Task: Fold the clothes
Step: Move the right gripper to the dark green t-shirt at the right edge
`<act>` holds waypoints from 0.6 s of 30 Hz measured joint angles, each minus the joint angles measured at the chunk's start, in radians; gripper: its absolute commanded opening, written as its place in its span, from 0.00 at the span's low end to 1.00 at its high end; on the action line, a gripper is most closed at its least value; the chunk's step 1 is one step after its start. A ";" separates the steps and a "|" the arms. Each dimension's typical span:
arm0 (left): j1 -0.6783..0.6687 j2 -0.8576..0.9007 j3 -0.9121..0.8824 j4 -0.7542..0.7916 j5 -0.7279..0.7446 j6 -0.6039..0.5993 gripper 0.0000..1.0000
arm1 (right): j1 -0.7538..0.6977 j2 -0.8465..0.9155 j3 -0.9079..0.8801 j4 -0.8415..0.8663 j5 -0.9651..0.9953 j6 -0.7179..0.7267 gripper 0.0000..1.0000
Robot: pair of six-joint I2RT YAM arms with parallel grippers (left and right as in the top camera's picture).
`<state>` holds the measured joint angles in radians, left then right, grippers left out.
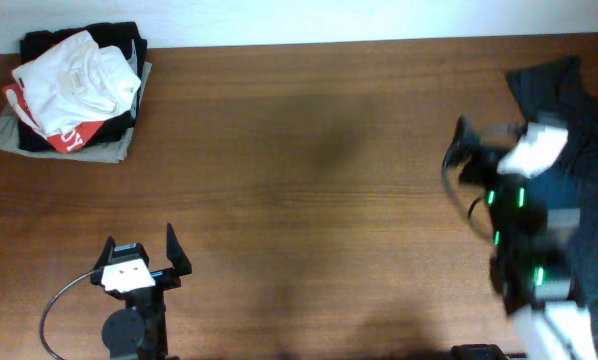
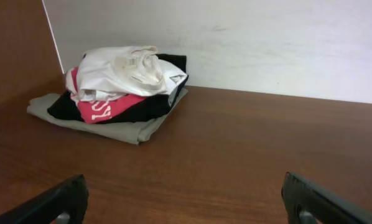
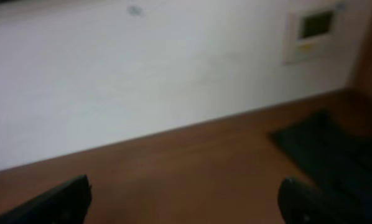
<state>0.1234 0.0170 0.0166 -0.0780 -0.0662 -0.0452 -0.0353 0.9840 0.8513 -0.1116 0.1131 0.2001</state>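
Note:
The clothes, a dark teal-grey T-shirt [image 1: 567, 92], lie crumpled at the table's far right edge. They also show as a dark patch [image 3: 335, 155] on the right of the right wrist view. My right arm is blurred and reaches over the shirt. Its gripper [image 3: 183, 196] is open above bare wood just left of the fabric, with nothing between the fingers. My left gripper [image 1: 141, 243] rests near the front left of the table, far from the shirt. It too is open [image 2: 185, 193] and empty, facing the back wall.
At the back left corner sits a pile of other garments [image 1: 74, 95]: a white one on top, then red with white lettering, black and khaki [image 2: 111, 121]. A white wall runs along the table's back edge. Brown tabletop [image 1: 309, 190] lies between the arms.

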 measured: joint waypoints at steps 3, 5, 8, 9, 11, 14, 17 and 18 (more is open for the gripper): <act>0.000 0.000 0.000 0.000 -0.002 0.000 0.99 | -0.077 0.225 0.203 -0.151 0.015 -0.013 0.99; 0.000 0.001 0.000 -0.001 -0.002 0.000 0.99 | -0.130 0.371 0.341 -0.272 0.022 -0.020 0.99; 0.000 0.000 0.000 -0.001 -0.002 0.000 0.99 | -0.191 0.541 0.497 -0.385 0.028 -0.022 0.98; 0.000 0.001 0.000 -0.001 -0.002 0.000 0.99 | -0.208 0.586 0.526 -0.397 0.029 -0.022 0.98; 0.000 0.001 0.000 0.000 -0.002 0.000 0.99 | -0.235 0.653 0.552 -0.397 0.029 -0.029 0.98; 0.000 0.001 0.000 -0.001 -0.002 0.000 0.99 | -0.267 0.729 0.556 -0.355 0.028 -0.068 0.99; 0.000 0.001 0.000 -0.001 -0.002 0.000 0.99 | -0.298 0.806 0.575 -0.333 0.017 -0.130 0.99; 0.000 0.000 0.000 -0.001 -0.002 0.000 0.99 | -0.314 0.847 0.599 -0.354 0.013 -0.160 0.99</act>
<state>0.1234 0.0174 0.0166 -0.0788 -0.0685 -0.0456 -0.3489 1.8309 1.4498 -0.4660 0.1257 0.0402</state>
